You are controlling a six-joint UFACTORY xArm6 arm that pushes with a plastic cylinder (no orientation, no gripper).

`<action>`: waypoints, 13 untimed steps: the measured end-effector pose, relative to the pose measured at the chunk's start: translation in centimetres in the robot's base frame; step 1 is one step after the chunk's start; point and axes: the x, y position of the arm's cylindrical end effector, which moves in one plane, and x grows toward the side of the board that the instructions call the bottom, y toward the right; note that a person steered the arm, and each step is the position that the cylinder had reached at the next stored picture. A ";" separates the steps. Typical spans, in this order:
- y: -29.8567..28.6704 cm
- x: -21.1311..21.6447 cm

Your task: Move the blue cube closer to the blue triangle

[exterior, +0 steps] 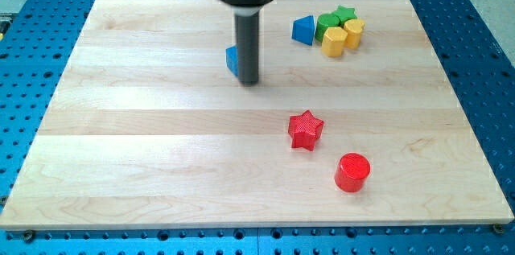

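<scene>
My tip [250,82], the bare end of the dark rod, has no fingers and holds nothing; it touches the small blue plastic cube [232,60] from the view's right. To push well, circle to the cube's left side, then drive it across the pale wooden counter [145,142] toward the blue plastic triangle [303,29], up-right.

The blue cube [232,59] lies on the worktop, mostly hidden behind the rod. The blue triangle [303,30] lies well apart, toward the view's right.
</scene>
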 end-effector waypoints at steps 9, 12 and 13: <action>0.9 -17.4; 6.0 -16.7; 7.0 -14.1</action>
